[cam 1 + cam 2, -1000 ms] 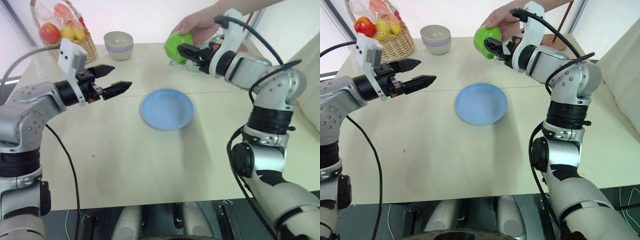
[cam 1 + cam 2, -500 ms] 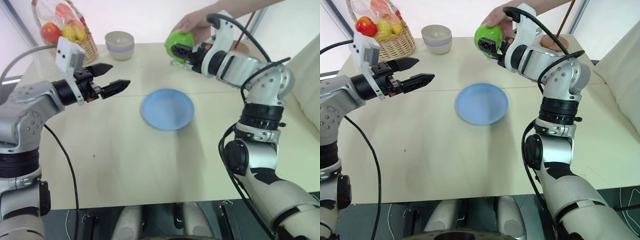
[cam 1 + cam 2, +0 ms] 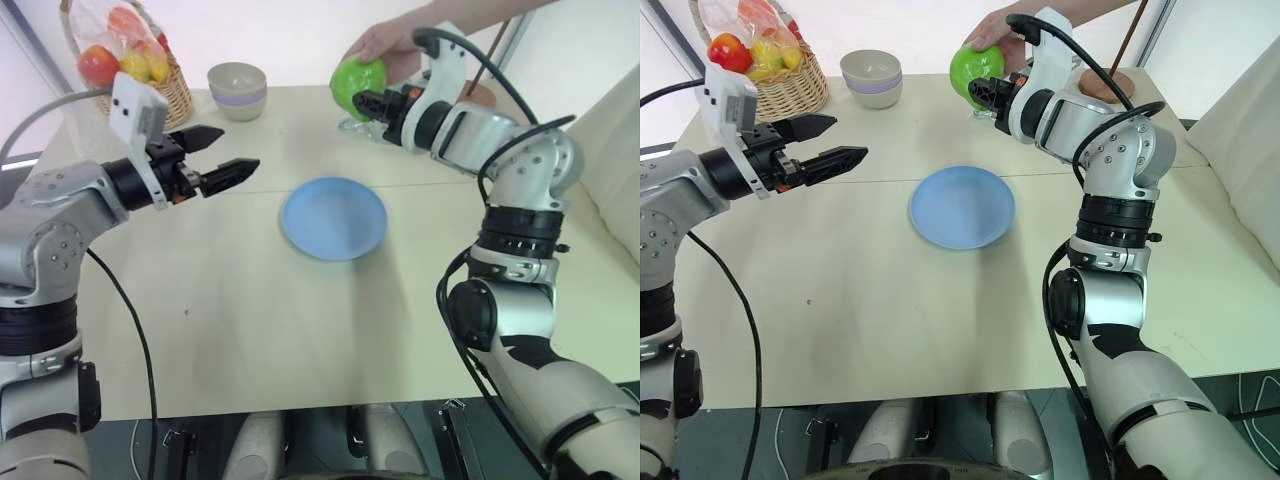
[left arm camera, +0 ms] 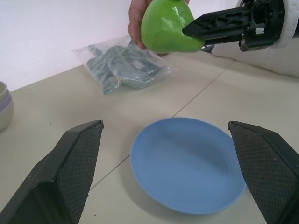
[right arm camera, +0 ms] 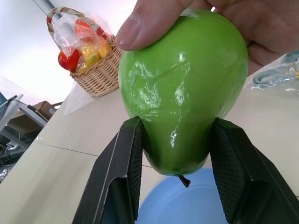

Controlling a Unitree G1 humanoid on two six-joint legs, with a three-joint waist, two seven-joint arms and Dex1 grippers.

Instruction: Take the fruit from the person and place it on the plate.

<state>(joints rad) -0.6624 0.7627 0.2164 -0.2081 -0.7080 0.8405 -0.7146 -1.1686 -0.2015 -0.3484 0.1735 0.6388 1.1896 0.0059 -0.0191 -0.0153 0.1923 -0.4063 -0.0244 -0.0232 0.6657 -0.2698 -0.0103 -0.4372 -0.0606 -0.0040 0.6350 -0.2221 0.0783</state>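
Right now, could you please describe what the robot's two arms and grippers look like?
Both arms have silver-grey metal segments with black joint rings and loose black cables. The left gripper has two tapered black fingers and a white box-shaped camera housing above the wrist. The right gripper has matching black fingers, whose textured pads show close up.

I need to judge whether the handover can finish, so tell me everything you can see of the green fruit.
The fruit is bright green, smooth and glossy, pear-like, with a small dark stub at its lower end. It is held in the air above the far side of the table, beyond the plate. The person's hand grips it from above, thumb on its skin. The right gripper has its two black fingers pressed against opposite sides of its lower half.
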